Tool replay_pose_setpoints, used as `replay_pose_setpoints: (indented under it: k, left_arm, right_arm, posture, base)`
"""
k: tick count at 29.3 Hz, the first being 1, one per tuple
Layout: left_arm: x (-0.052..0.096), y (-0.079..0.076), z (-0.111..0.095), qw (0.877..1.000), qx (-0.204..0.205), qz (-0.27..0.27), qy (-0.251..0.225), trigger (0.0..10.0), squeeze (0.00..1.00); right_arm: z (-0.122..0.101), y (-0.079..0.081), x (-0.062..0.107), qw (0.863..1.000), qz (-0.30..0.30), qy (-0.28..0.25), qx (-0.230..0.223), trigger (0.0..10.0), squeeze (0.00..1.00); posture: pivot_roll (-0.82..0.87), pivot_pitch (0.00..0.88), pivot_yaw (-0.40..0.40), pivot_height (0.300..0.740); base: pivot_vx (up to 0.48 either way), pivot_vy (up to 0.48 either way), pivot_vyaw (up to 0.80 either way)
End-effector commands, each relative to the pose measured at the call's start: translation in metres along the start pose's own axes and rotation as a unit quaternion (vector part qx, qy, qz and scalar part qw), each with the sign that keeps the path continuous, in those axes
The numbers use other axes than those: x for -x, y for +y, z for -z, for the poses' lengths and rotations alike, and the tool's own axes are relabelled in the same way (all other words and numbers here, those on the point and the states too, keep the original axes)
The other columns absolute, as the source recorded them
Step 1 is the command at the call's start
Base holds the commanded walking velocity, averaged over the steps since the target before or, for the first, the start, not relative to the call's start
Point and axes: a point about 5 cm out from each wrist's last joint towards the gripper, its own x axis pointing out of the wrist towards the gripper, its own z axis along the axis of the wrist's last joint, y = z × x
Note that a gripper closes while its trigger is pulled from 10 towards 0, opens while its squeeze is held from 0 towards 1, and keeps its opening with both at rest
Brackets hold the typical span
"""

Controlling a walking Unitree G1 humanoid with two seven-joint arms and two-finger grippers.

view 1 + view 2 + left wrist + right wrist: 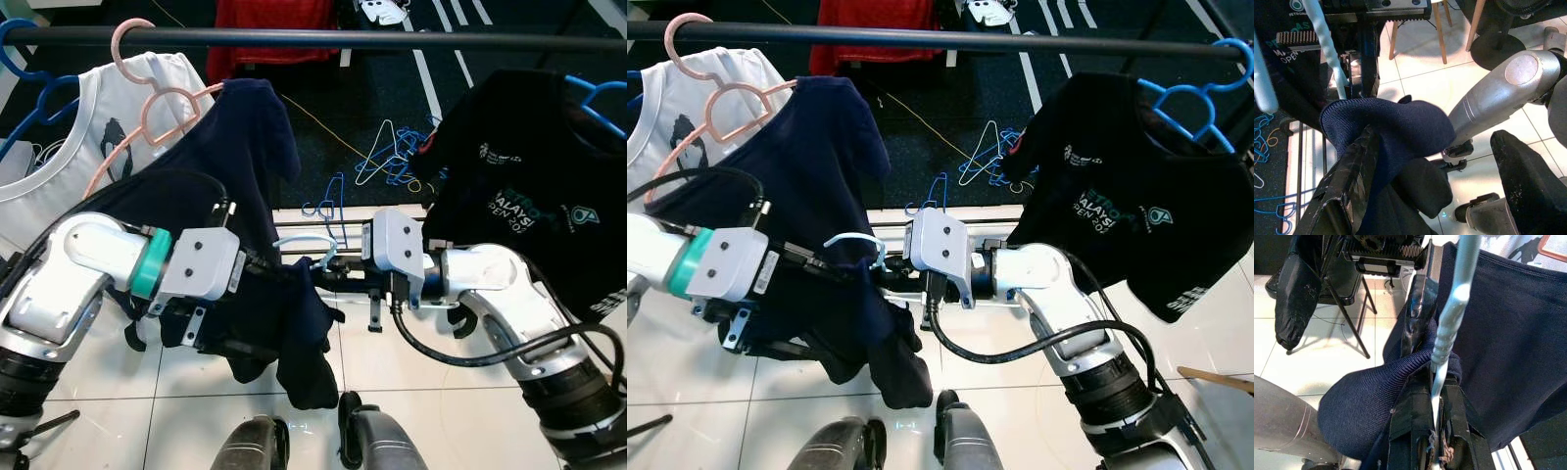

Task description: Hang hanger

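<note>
Looks like a laundry or clothes-drying corner: black garment rail (323,38) hung with shirts, white tiled floor (411,392), spare wire hangers (387,157) heaped on dark mat.

**Readable print: only the black T-shirt**

The one thing I could read anything on was the black T-shirt (1136,211) hanging from the blue hanger (1193,106) on my right. Its chest print ran in slanted white and teal lettering; in the head views I made out "MALAYSI" and "OPEN 20" before the folds cut both off. Smaller white lines sat above them, too fine for me to read. In the left wrist view the same shirt (1283,58) showed "PETRONA" beside a round teal emblem. The white T-shirt (59,147) carried a dark graphic, but I read no words there.
</note>
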Motion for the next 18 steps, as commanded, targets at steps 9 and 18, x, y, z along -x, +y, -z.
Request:
replay_pose_setpoints:
  k: [9, 18]
  left_arm:
    - [0.008, -0.003, 0.009, 0.999, -0.007, 0.022, 0.032, 10.0, 0.0]
    - [0.002, -0.014, 0.009, 0.999, -0.007, 0.038, 0.031, 2.1, 0.0]
  right_arm:
    - [-0.007, 0.003, -0.001, 0.999, -0.024, -0.014, 0.027, 10.0, 0.0]
    - [-0.007, -0.001, -0.003, 0.999, -0.027, -0.016, 0.032, 10.0, 0.0]
  posture:
    - [-0.02, 0.156, 0.076, 0.74]
    - [-0.01, 0.162, 0.065, 0.74]
  base:
    - [0.0, 0.0, 0.0]
    - [0.0, 0.0, 0.0]
